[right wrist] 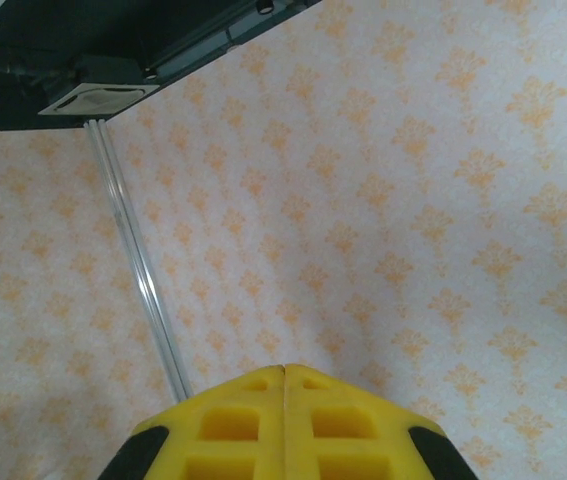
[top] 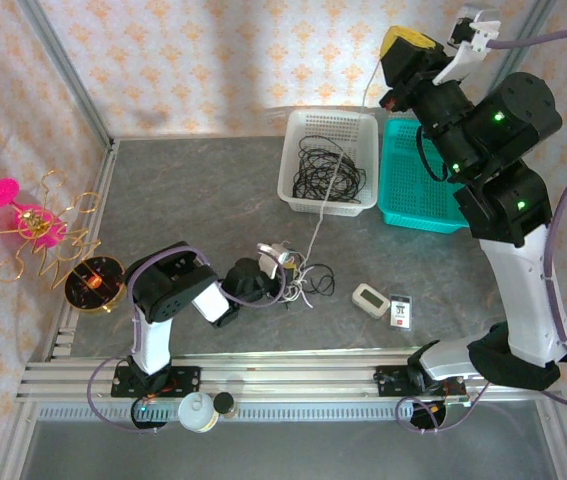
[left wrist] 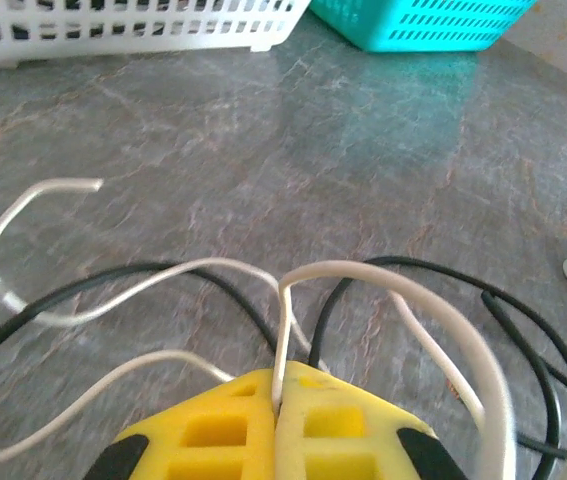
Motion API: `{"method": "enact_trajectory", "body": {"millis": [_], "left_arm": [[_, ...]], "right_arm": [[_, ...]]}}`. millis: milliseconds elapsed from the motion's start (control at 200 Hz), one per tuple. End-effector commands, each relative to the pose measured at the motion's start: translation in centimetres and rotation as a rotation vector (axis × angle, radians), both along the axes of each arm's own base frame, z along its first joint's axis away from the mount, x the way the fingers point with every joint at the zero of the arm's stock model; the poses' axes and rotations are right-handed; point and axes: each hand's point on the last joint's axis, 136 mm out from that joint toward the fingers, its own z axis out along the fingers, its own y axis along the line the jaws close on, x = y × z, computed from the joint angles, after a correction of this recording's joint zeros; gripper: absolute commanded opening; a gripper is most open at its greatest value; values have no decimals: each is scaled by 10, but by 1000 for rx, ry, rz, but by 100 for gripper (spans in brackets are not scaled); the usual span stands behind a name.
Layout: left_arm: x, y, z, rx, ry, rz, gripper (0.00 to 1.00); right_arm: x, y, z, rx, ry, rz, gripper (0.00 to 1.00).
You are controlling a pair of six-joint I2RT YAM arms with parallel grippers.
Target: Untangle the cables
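A tangle of black and white cables [top: 298, 278] lies on the grey table in front of the left arm. My left gripper [top: 266, 280] is down at the tangle, and in its wrist view the yellow jaws [left wrist: 283, 388] are shut on a white cable [left wrist: 383, 280] that loops up from between them, over black cables [left wrist: 523, 320]. My right gripper [top: 401, 42] is raised high at the back right, its jaws [right wrist: 283, 370] shut. A white cable [top: 328, 205] runs taut from the tangle up over the white basket to it.
A white basket [top: 293, 130] holding a coil of black cable [top: 325, 165] stands at the back, with a teal basket [top: 418, 185] to its right. A small white device [top: 370, 298] and a card [top: 400, 312] lie front right. A gold wire ornament [top: 33, 235] hangs at the left wall.
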Motion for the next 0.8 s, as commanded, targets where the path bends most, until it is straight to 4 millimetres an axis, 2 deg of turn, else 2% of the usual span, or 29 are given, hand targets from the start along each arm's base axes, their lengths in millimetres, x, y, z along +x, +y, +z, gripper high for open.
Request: {"method": "enact_trajectory", "body": {"millis": [0, 120, 350, 616, 676, 796], "left_arm": [[-3, 12, -2, -16, -3, 50, 0], [-9, 18, -7, -12, 8, 57, 0], [-11, 25, -6, -27, 4, 84, 0], [-14, 28, -10, -25, 15, 85, 0], [-15, 30, -11, -24, 20, 94, 0], [-13, 32, 13, -94, -25, 107, 0]], "right_arm": [[-20, -23, 31, 56, -97, -58, 0], [-21, -29, 36, 66, -114, -86, 0], [-34, -54, 56, 97, -168, -178, 0], [-29, -63, 55, 68, -152, -252, 0], [-28, -61, 53, 65, -148, -244, 0], [-22, -44, 45, 42, -130, -174, 0]]}}
